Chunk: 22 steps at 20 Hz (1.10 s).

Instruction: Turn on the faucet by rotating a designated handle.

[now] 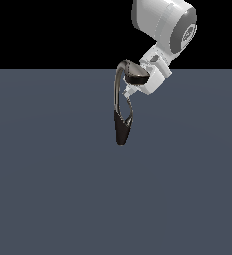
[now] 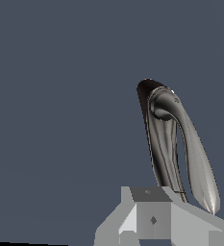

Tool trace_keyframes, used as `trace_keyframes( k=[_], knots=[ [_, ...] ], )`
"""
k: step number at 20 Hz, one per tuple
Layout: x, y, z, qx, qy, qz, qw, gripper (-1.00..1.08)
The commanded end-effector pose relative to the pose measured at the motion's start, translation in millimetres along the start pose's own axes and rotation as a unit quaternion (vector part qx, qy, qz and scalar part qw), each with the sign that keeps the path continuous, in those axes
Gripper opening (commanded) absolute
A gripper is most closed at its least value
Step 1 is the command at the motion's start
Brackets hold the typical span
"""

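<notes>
Grey floor (image 1: pixel 48 189); tool (image 1: pixel 131 92) behind faucet (image 1: pixel 119 94)

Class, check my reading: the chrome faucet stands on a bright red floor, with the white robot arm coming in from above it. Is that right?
Not quite: the floor is dull slate grey-blue, not red, as the exterior view shows. The rest holds: the chrome faucet stands there with the white robot arm coming in from above.

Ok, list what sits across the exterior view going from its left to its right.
Bare grey floor → faucet, its arched neck leftmost → handle, thin beside the dark base → end effector just above it → white robot arm → bare floor again.
</notes>
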State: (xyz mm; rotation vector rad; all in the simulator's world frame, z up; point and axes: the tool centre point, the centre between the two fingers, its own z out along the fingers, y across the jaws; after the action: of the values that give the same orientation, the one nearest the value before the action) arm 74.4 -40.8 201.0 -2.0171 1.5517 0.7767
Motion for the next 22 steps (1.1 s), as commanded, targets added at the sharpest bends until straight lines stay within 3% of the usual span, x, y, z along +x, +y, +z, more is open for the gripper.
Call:
trace_keyframes(
  k=[1,12,22],
  knots=[
    [9.5,-2.8,5.5,0.004,-0.006,0.014,0.9999,-1.0],
    [20.4,-4.8,12.2,0.008,-0.013,0.03,0.9994,-1.0],
    [10.9,18.7,12.6,0.008,-0.013,0.03,0.9994,-1.0]
  ],
)
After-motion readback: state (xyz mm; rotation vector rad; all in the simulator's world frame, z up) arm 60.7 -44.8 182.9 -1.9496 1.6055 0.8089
